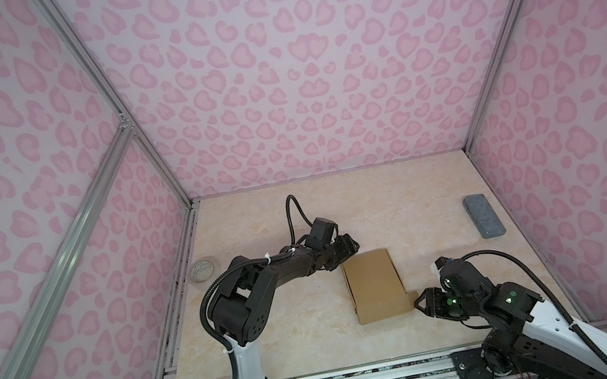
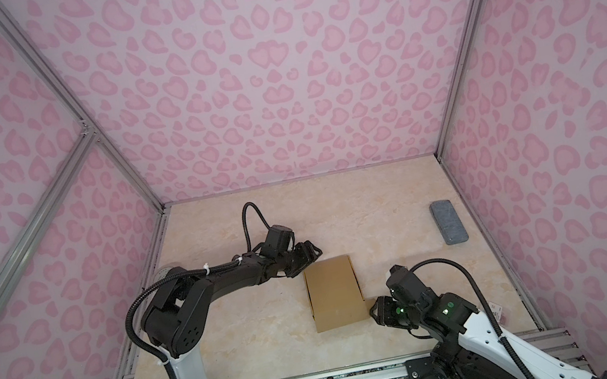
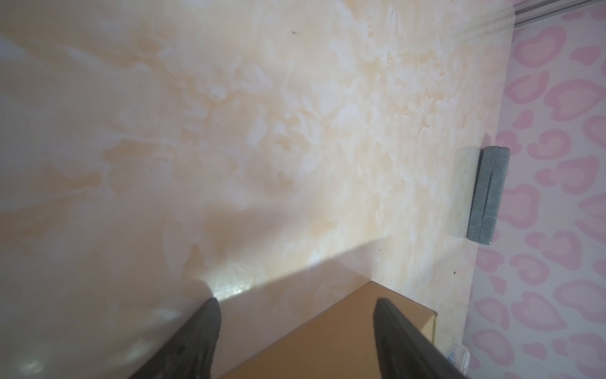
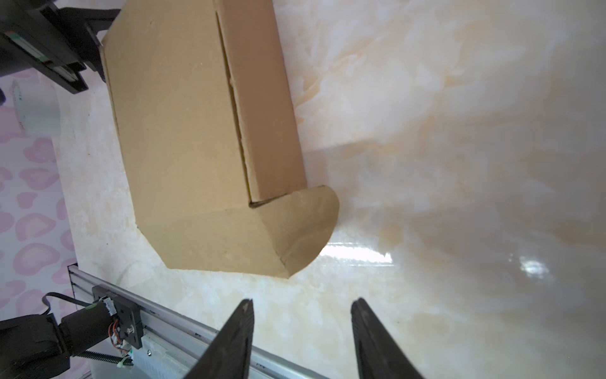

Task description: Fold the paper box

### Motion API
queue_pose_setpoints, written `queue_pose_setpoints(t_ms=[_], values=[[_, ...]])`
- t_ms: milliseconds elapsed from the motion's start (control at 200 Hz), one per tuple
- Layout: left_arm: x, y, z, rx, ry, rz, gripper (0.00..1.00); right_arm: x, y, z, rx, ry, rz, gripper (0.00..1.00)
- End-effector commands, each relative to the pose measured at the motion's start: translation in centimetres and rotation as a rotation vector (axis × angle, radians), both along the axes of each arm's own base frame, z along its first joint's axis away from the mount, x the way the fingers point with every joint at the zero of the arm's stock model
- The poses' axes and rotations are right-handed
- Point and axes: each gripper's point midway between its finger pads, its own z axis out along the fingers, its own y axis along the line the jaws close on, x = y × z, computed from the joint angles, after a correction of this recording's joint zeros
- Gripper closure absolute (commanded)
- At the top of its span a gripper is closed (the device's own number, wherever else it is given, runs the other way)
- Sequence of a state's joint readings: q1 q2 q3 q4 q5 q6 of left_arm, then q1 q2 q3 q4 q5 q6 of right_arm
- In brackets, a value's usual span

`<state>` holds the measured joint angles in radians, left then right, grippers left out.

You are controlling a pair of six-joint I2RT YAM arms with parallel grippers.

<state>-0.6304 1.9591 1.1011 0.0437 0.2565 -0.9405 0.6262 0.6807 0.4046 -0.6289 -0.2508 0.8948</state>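
The paper box [image 1: 377, 285] [image 2: 336, 292] lies on the marble table as a flat brown folded shape, lid down. A rounded flap [image 4: 305, 226] sticks out at its near right corner. My left gripper [image 1: 347, 251] [image 2: 307, 258] [image 3: 296, 302] hovers open at the box's far left corner. One of its fingers [image 3: 393, 328] is over the cardboard [image 3: 328, 341] and the other is over bare table. My right gripper [image 1: 419, 301] [image 2: 373, 309] [image 4: 303, 301] stands open just beside the rounded flap, a short gap away, with nothing between its fingers. The box [image 4: 183, 131] fills much of the right wrist view.
A grey rectangular block [image 1: 484, 214] [image 2: 448, 221] [image 3: 488, 197] lies near the right wall. A clear tape roll [image 1: 202, 270] sits at the table's left edge behind the left arm. An aluminium rail [image 1: 368, 377] runs along the front. Pink patterned walls enclose the table.
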Motion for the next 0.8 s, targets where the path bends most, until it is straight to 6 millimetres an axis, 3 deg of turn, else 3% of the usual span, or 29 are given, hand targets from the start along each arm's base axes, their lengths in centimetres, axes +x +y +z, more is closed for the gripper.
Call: queue_pose_setpoints(t_ms=[0, 155, 285, 395, 665, 795], values=[[-5.9, 7.5, -6.6, 0.358, 0.262, 0.062, 0.22, 1.6, 0.5, -0.1, -0.01, -0.071, 0.018, 0.48], [-5.9, 7.5, -6.5, 0.356, 0.26, 0.066, 0.22, 2.7, 1.3, -0.4, 0.011, -0.114, 0.031, 0.47], [-5.8, 7.5, -6.5, 0.356, 0.26, 0.065, 0.22, 4.0, 1.1, 0.5, -0.03, -0.187, 0.041, 0.47], [-5.8, 7.5, -6.5, 0.356, 0.259, 0.066, 0.22, 4.4, 1.4, -0.1, -0.038, -0.185, 0.057, 0.47], [-6.0, 7.5, -6.5, 0.356, 0.264, 0.069, 0.22, 3.9, 1.5, -1.0, -0.052, -0.152, 0.088, 0.46], [-6.2, 7.5, -6.5, 0.337, 0.277, 0.098, 0.22, 2.7, 2.0, 0.0, 0.086, -0.128, 0.024, 0.45]])
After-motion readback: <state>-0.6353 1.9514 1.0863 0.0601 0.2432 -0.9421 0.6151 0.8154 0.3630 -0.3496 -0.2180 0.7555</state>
